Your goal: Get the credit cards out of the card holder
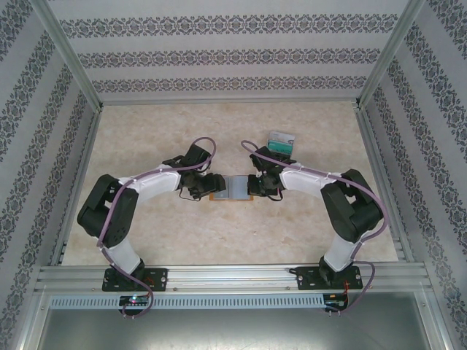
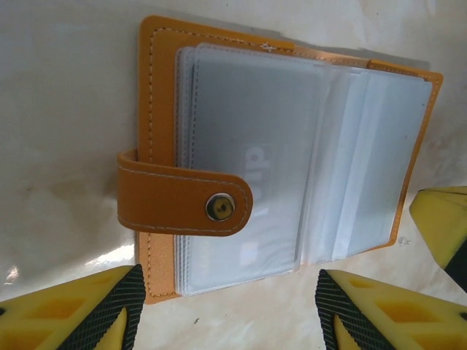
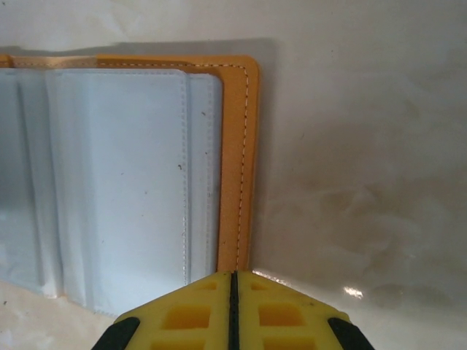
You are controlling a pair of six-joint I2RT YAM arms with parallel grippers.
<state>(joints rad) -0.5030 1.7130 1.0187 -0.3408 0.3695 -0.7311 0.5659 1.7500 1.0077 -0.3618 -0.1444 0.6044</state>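
Note:
The card holder (image 1: 232, 188) lies open like a book at the table's middle, orange cover down. Its snap strap (image 2: 186, 200) is folded over a stack of frosted clear sleeves (image 2: 248, 168). A grey credit card (image 2: 255, 157) with faint lettering shows through the top sleeve. My left gripper (image 2: 230, 313) stands open just short of the holder's near edge, nothing between its fingers (image 2: 102, 310). My right gripper (image 3: 233, 277) is shut, its tips resting on the orange border (image 3: 237, 168) of the holder's other half.
A clear box (image 1: 281, 142) with teal and black contents stands behind the right arm. The right gripper's yellow finger (image 2: 441, 222) shows at the holder's far side in the left wrist view. Patterned walls and metal rails (image 1: 226, 277) enclose the table.

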